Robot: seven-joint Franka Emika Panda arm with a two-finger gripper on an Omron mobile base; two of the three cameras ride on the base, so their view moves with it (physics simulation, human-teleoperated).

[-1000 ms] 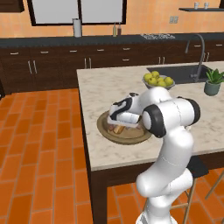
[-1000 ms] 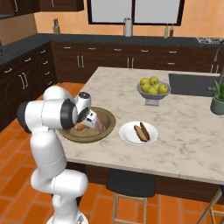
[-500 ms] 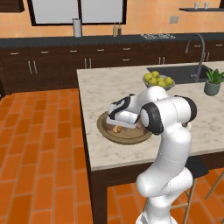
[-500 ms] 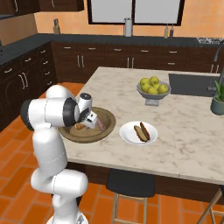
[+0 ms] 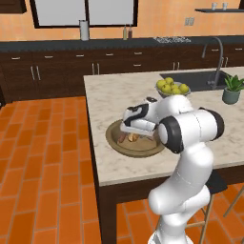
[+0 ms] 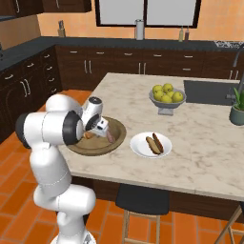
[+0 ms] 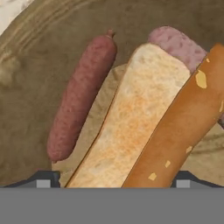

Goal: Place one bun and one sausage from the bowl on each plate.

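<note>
Gripper (image 7: 113, 186) hanging low inside bowl (image 5: 116, 143), jaws spread wide, straddling bun (image 7: 127, 127), grasping nothing yet. Sausage (image 7: 81, 96) lying beside bun. White plate (image 6: 138, 145) already carrying one pair.

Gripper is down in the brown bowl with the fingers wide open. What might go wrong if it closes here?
1. In the hand view the pale half and the glossy brown half of one split bun lie pressed together between the fingers, so one close must catch both.
2. The dark red sausage lies just beside the bun and could get nudged across the bowl.
3. The white plate already holds food; this pick likely belongs elsewhere.
</note>
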